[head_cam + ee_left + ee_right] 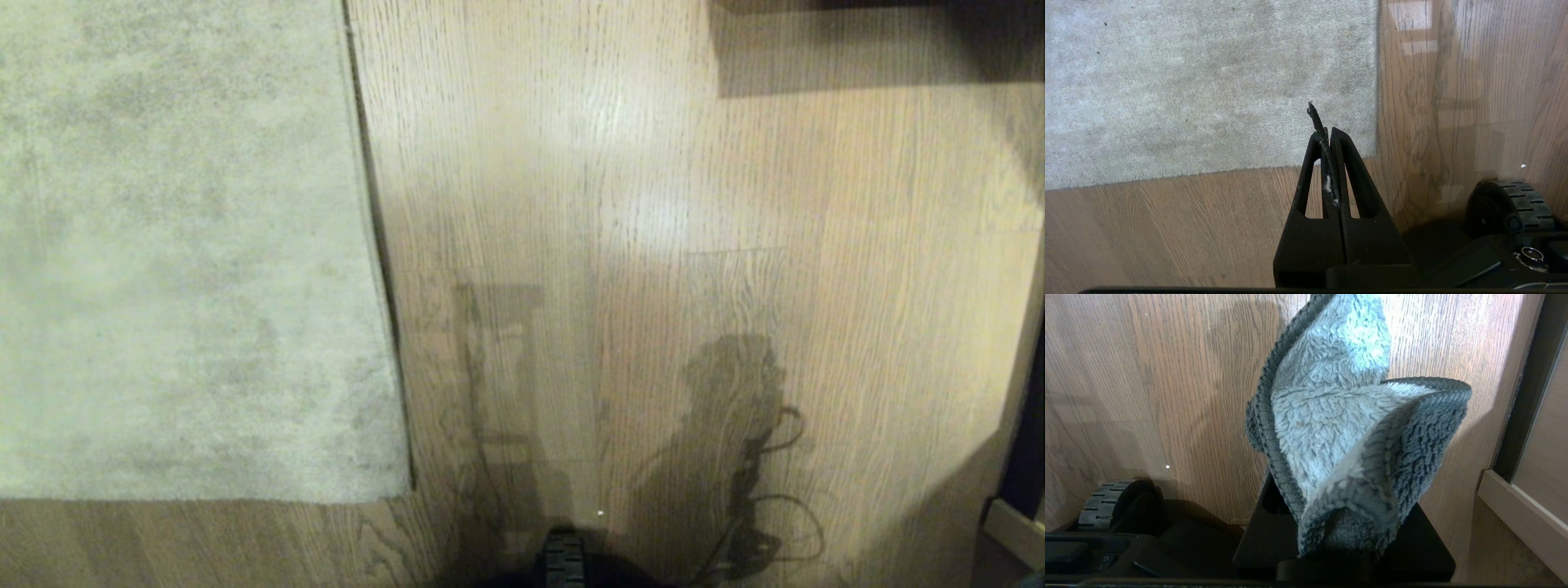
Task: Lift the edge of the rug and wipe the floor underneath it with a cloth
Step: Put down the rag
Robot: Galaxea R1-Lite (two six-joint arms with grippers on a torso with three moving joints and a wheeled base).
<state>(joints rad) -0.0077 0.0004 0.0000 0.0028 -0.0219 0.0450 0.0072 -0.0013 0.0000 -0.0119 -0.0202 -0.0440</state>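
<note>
The pale grey-beige rug (180, 245) lies flat at the left of the head view. Its rug edge (375, 245) runs away from me and ends in a near corner (404, 490). Light brown wood floor (653, 204) fills the rest. Neither arm shows in the head view. In the left wrist view my left gripper (1327, 132) is shut on a thin dark strip, hanging above the rug corner (1374, 153) with the strip (1312, 112) sticking out past its tips. My right gripper (1333, 449) is shut on the fluffy grey-green cloth (1339, 428), which hides its fingers, over bare floor (1167, 375).
The black wheel of my base shows low in each view (563, 563) (1511, 200) (1098, 502). A pale wooden board with a dark gap stands at the right (1515, 506) (1012, 523). A dark shadowed band crosses the far right (857, 41).
</note>
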